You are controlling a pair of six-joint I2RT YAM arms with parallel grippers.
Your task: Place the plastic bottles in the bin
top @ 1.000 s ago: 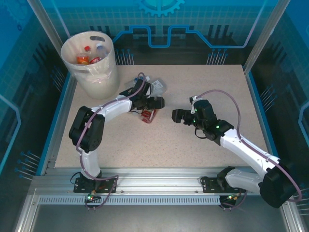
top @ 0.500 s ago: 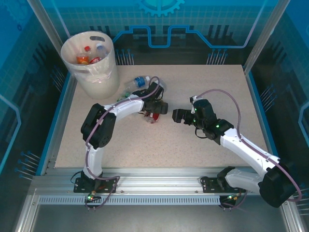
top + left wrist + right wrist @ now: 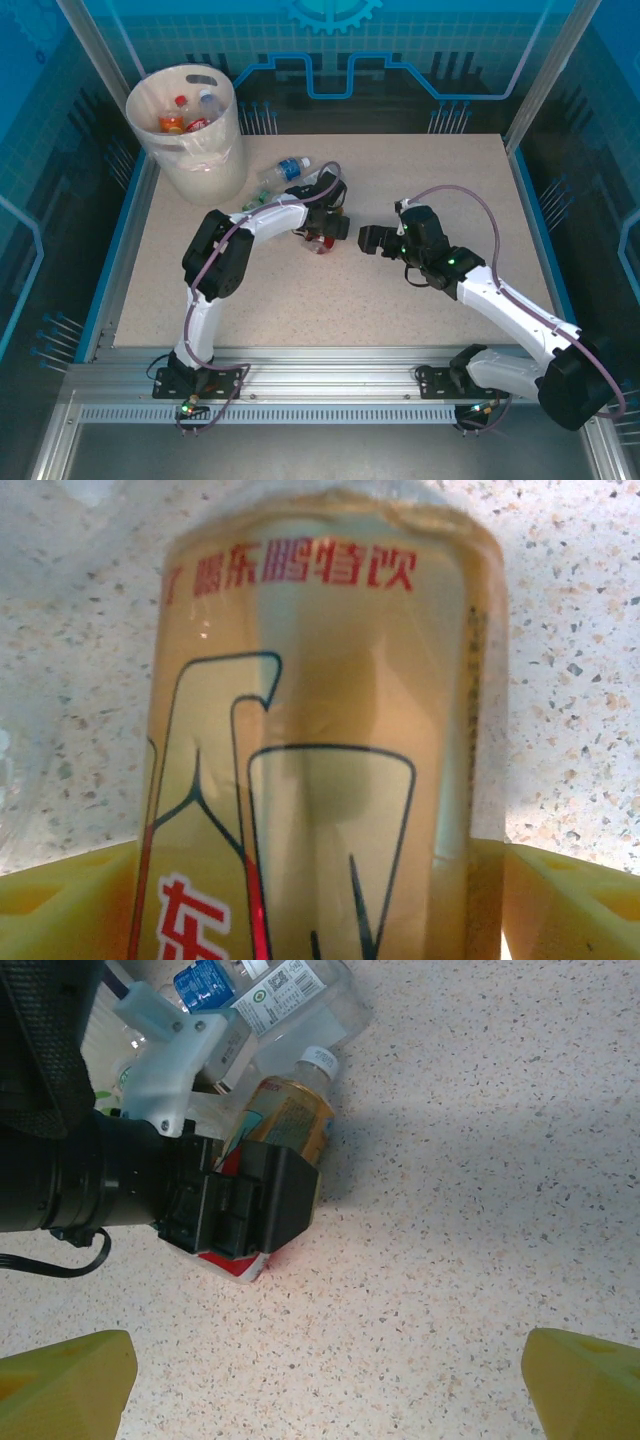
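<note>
An orange bottle (image 3: 320, 720) with red Chinese print lies on the table and takes up most of the left wrist view. My left gripper (image 3: 322, 238) is open and straddles it, a yellow fingertip (image 3: 60, 900) low on each side. From the right wrist view the same bottle (image 3: 285, 1120) pokes its white cap out from under the left gripper's black body (image 3: 250, 1200). My right gripper (image 3: 362, 240) is open over bare table just right of it. Clear bottles (image 3: 290, 167) lie behind. The cream bin (image 3: 195, 165) at far left holds several bottles (image 3: 172, 122).
The clear bottles (image 3: 300, 1000), one with a blue label (image 3: 205, 980), sit close behind the left gripper. Blue walls and metal posts fence the table (image 3: 450, 180). The two grippers are only a short gap apart at mid-table.
My left arm has swung to the right and its gripper has come down around the orange bottle, uncovering the clear bottles behind. The right arm has stayed still.
</note>
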